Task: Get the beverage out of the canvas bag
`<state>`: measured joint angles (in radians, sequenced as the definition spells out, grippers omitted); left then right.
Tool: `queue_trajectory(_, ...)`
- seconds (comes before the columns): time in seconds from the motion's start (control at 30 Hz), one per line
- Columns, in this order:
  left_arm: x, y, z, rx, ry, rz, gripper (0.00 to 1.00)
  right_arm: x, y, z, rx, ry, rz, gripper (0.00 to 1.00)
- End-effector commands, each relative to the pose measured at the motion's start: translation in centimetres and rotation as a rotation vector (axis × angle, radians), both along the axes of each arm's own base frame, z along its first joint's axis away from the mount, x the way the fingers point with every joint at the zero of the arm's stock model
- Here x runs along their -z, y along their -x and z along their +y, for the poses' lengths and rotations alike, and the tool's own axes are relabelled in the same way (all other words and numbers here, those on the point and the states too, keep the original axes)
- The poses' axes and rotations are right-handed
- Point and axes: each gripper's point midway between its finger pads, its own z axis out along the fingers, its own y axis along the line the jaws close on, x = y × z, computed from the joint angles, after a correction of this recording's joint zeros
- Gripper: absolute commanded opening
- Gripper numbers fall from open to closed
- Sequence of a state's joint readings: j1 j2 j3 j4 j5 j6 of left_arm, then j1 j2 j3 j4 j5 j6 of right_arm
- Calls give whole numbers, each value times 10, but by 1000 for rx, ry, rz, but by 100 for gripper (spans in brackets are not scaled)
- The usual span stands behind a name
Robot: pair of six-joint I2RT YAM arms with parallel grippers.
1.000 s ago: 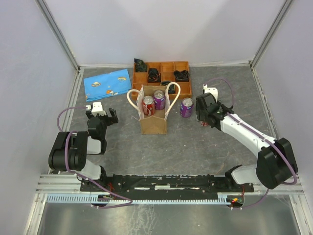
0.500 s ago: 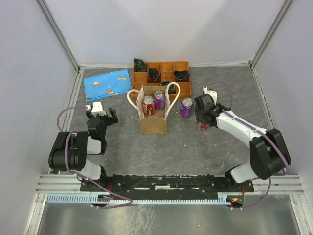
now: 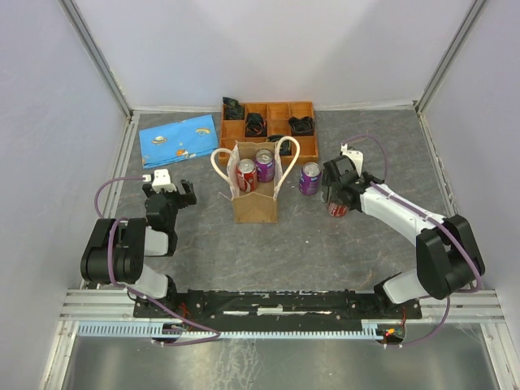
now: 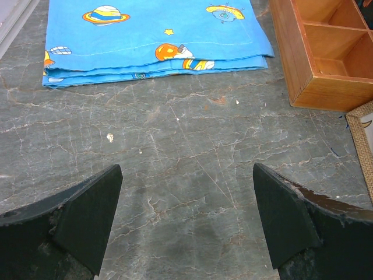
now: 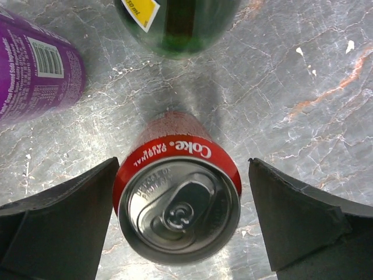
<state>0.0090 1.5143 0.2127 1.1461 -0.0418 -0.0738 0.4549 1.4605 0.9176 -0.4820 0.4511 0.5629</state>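
Observation:
The tan canvas bag [image 3: 254, 207] stands upright mid-table with a red can [image 3: 246, 173] and a purple can [image 3: 265, 163] inside. To its right a red Coke can [image 3: 338, 210] stands on the table. In the right wrist view I look down on that Coke can [image 5: 178, 204] from above. My right gripper [image 5: 183, 169] is open around it, with a gap at the right finger. Beyond it stand a purple can [image 5: 35, 70] and a green can [image 5: 180, 23]. My left gripper [image 4: 186, 227] is open over bare table, left of the bag.
An orange compartmented tray [image 3: 313, 130] with dark items sits behind the bag. A folded blue cloth [image 3: 179, 140] lies at the back left, ahead of the left gripper [image 3: 168, 188]. The purple can [image 3: 309, 179] stands just left of my right gripper [image 3: 337, 201].
My right gripper came down slightly and opened wider around the red Coke can. The left arm has not moved.

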Motion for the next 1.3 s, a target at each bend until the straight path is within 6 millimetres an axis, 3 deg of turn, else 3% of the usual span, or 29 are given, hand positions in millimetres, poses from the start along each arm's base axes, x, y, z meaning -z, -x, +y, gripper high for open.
queue_trajectory(0.0, -14, -9, -2, 23, -46, -47, 99, -42, -13, -5, 33, -6, -120, 99)
queue_trajectory(0.13, -14, -8, -2, 24, -46, -46, 99, -74, -13, -2, 15, -34, -195, 99)
queue_trajectory(0.37, -14, -9, -1, 22, -46, -49, 99, -172, -11, 21, -80, -31, -446, 99)
queue_trajectory(0.5, -14, -9, -1, 23, -46, -46, 99, -219, -12, 64, -210, -34, -553, 97)
queue_trajectory(0.63, -14, -9, -2, 23, -46, -48, 99, -248, -18, 116, -384, -88, -611, 84)
queue_trajectory(0.9, -14, -9, -2, 23, -46, -48, 99, -245, -30, 218, -695, -169, -543, 68)
queue_trajectory(1.07, -14, -9, -2, 23, -46, -48, 99, -217, -39, 263, -830, -182, -446, 66)
queue_trajectory(1.17, -15, -9, -2, 23, -46, -49, 99, -183, -47, 281, -874, -155, -361, 70)
queue_trajectory(1.27, -14, -9, -2, 23, -46, -49, 99, -161, -52, 292, -912, -135, -320, 73)
